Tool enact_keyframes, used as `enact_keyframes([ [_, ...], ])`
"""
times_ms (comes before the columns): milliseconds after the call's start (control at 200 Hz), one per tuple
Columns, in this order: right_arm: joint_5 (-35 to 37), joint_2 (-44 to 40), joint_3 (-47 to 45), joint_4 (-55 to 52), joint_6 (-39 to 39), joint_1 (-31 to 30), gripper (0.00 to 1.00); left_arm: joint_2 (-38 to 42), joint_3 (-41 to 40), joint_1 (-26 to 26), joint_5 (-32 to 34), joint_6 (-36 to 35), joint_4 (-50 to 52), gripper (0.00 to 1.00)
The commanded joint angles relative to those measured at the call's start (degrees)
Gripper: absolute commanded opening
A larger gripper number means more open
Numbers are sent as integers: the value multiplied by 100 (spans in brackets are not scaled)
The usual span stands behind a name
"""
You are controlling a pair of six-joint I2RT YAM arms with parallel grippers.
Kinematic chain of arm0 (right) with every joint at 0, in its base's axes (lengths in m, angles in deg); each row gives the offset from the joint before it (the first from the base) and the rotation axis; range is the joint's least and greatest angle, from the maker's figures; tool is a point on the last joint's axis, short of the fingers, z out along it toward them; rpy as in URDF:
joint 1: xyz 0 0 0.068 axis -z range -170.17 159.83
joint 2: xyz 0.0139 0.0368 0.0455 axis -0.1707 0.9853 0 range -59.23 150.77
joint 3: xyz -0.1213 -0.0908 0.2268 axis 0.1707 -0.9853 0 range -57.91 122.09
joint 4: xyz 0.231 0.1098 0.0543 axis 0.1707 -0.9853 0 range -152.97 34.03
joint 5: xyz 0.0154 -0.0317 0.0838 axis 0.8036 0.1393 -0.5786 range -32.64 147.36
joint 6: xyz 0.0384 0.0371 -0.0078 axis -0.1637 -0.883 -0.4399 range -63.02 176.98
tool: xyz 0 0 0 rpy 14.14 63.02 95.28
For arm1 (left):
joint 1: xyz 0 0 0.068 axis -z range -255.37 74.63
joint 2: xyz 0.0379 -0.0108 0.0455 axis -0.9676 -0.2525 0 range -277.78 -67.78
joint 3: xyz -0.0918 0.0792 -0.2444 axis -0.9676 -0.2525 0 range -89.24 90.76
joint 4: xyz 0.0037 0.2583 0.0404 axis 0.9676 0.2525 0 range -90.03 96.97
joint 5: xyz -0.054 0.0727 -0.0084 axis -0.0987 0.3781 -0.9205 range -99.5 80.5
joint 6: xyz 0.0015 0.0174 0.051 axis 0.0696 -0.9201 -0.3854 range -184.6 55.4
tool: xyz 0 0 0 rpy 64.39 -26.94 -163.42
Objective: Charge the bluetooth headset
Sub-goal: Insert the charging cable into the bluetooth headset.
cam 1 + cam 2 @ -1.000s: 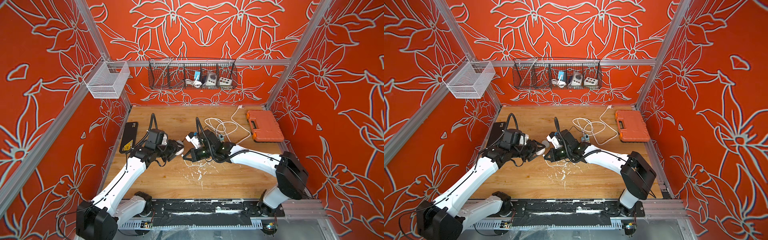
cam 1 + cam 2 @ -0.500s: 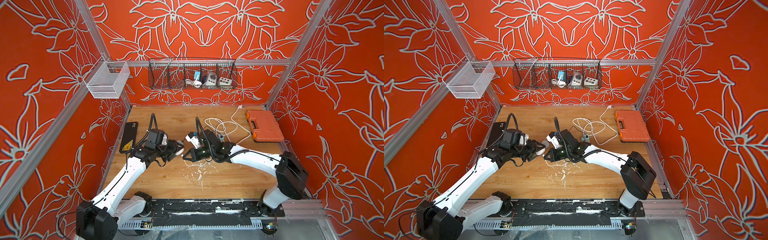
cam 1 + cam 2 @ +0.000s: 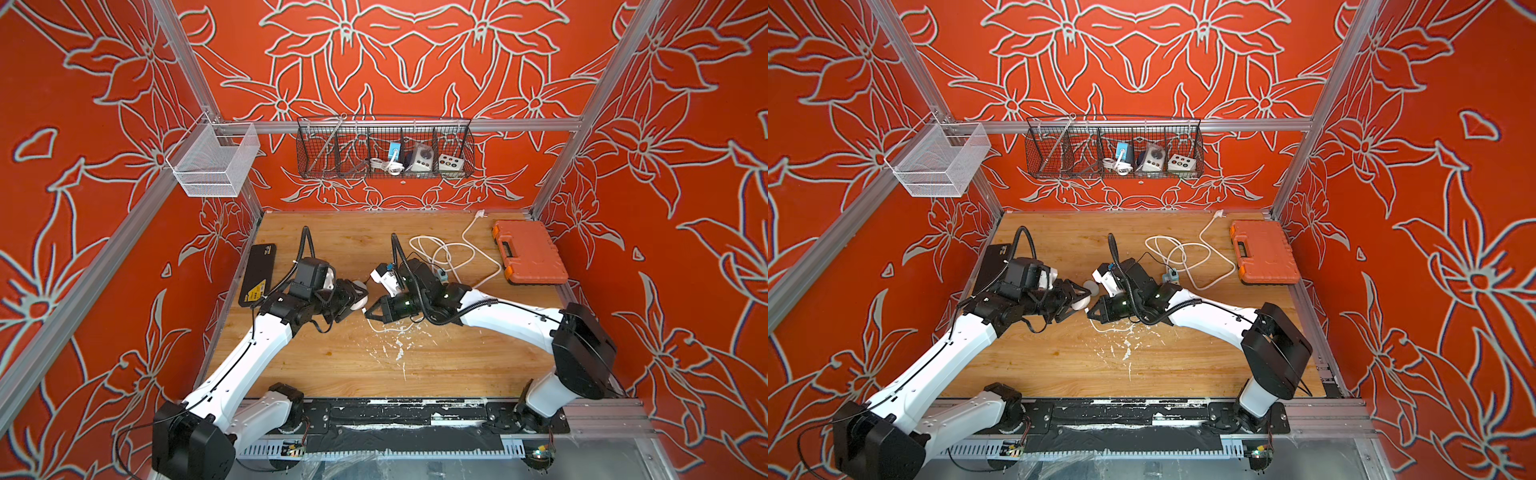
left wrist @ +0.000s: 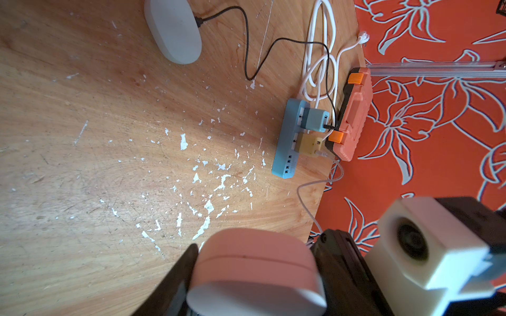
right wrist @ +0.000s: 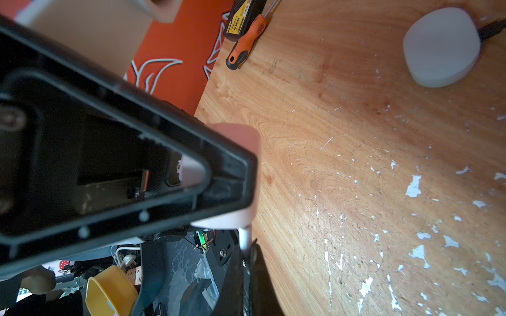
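Left tool (image 3: 356,300) clamps the rounded pale-pink plastic headset case (image 4: 254,270) over the wooden counter (image 3: 332,374); at its 3 o'clock, the right tool (image 3: 371,312), pinched shut on a white cable plug (image 5: 245,236), noses against the case's edge.

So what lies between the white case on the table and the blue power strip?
Left wrist view: a thin black cable runs from the white case to a charger on the power strip; otherwise bare wood.

No writing can be read here.
The flat black rectangular case (image 3: 259,270) bears a yellow label (image 3: 254,294) with dark print. The top left view and the right wrist view show it, but too small and blurred to make out.
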Motion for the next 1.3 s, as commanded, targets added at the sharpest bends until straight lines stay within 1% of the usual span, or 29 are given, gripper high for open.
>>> enact_keyframes([
  [0,88,120,337,24,-89,14,0,33,48,18,-125,-89,41,28],
  [235,43,280,491,-318,-117,58,0,37,74,36,-138,-159,85,25],
  [400,48,251,499,-151,-271,58,0,53,55,54,-107,-168,70,23],
  [505,27,284,638,-398,-126,65,0,42,46,56,-159,-201,70,21],
  [691,1,214,598,-613,76,190,0,51,47,62,-182,-278,101,18],
  [806,-146,223,668,-736,214,250,0,51,55,55,-196,-325,99,15],
  [901,-252,254,763,-843,262,284,0,44,76,61,-215,-353,105,15],
  [1066,-235,276,865,-961,442,317,0,37,56,72,-248,-362,96,13],
  [1181,-163,303,816,-876,332,325,0,34,57,67,-265,-336,79,13],
  [1296,116,138,528,-380,83,318,0,42,32,72,-250,-267,52,12],
])
